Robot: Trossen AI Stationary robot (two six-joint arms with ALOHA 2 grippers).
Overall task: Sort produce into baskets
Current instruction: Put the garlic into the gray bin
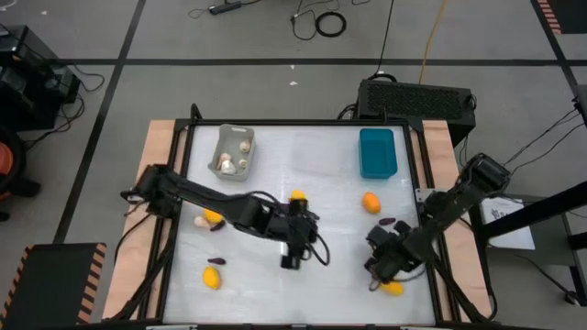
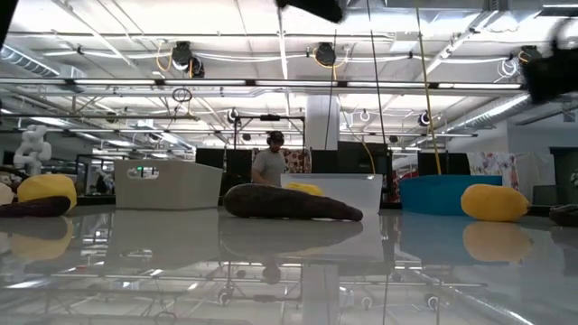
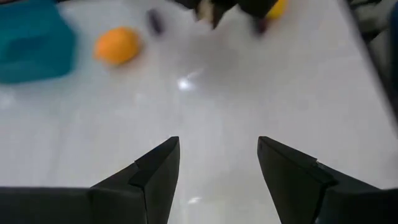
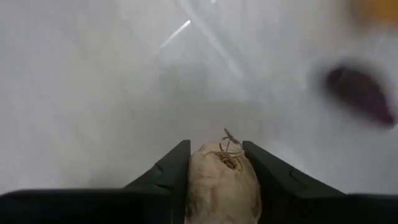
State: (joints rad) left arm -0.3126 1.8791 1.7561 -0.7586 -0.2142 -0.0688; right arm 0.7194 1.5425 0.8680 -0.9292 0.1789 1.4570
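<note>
My right gripper point(image 1: 376, 265) is at the table's near right and is shut on a whitish-beige garlic bulb point(image 4: 222, 179). My left gripper point(image 1: 290, 259) is open and empty over the middle of the table, its fingers point(image 3: 217, 152) over bare table top. Yellow-orange fruits point(image 1: 371, 202) point(image 1: 212, 277) and dark purple pieces point(image 1: 387, 222) point(image 1: 217, 226) lie scattered on the table. The grey basket point(image 1: 232, 151) holds garlic bulbs. The teal basket point(image 1: 377, 152) stands at the far right, the clear basket point(image 2: 339, 190) between them. My right gripper pinches the garlic bulb by its two rounded sides point(image 4: 198, 171) between its two fingers. The bulb's rooty tip point(image 4: 229, 144) sticks out forward past the fingertips. Whether the bulb is clear of the table I cannot tell.
A purple piece point(image 4: 360, 93) and a yellow fruit point(image 1: 393, 288) lie close to my right gripper. Another yellow fruit point(image 1: 297, 195) lies by my left arm. A black vented box point(image 1: 417, 96) stands beyond the table's far right edge. A person point(image 2: 268, 162) shows in the room behind.
</note>
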